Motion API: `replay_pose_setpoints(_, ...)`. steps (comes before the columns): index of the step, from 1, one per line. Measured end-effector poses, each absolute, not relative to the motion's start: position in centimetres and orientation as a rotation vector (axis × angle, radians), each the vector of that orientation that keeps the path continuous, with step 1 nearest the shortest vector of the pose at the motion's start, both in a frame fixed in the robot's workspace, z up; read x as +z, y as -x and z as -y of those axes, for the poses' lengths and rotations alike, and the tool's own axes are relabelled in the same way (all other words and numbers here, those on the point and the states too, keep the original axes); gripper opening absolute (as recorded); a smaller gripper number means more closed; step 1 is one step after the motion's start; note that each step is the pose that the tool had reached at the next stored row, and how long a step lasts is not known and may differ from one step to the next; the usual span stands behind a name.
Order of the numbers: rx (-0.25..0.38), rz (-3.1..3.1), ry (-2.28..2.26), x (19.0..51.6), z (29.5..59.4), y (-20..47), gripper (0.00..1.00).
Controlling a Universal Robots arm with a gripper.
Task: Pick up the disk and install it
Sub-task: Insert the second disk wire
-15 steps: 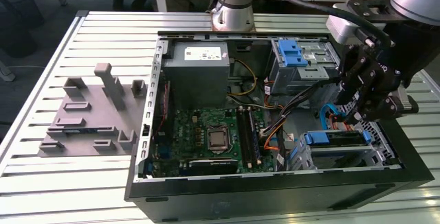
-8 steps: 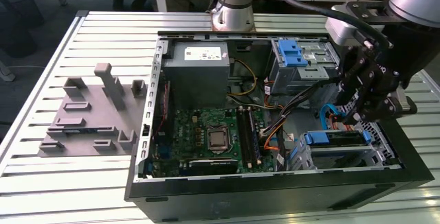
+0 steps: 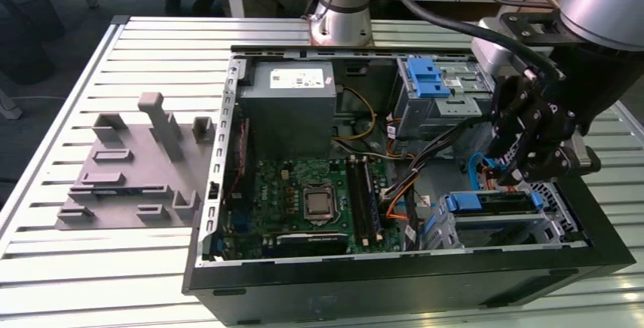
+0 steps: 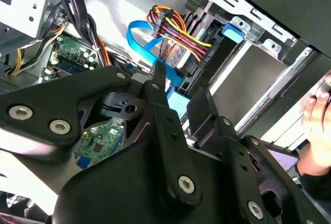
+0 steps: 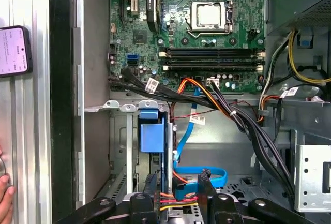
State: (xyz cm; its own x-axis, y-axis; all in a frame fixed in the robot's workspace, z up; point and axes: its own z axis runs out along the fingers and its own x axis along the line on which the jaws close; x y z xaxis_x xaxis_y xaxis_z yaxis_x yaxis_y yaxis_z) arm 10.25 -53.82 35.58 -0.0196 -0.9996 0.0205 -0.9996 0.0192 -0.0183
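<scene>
The disk stands on edge in the lower bay of the open computer case, at the exterior view's right, with its blue bracket on top. In the first wrist view that blue bracket sits in the metal bay, with coloured wires and a blue flat cable at its end. My gripper hangs just above that end of the disk, fingers partly closed. In both wrist views the fingers straddle the cables; they seem to grip something there. The second wrist view shows my gripper short of the bracket.
Inside the case are a grey power supply, a blue-latched drive cage and the motherboard. A grey fixture lies on the slatted table. A person's hand and a phone are beside the case wall.
</scene>
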Motion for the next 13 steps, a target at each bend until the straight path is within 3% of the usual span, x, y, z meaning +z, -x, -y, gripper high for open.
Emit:
replay_pose_setpoints(4,0.043,2.241,-2.198,35.24,53.82,-10.25,0.43)
replay_pose_setpoints(6,0.043,2.241,-2.198,35.12,53.82,-10.25,0.37)
replay_pose_setpoints(8,0.043,2.241,-2.198,35.07,53.82,-10.24,0.25)
replay_pose_setpoints(13,0.043,2.241,-2.198,35.05,53.82,-10.24,0.16)
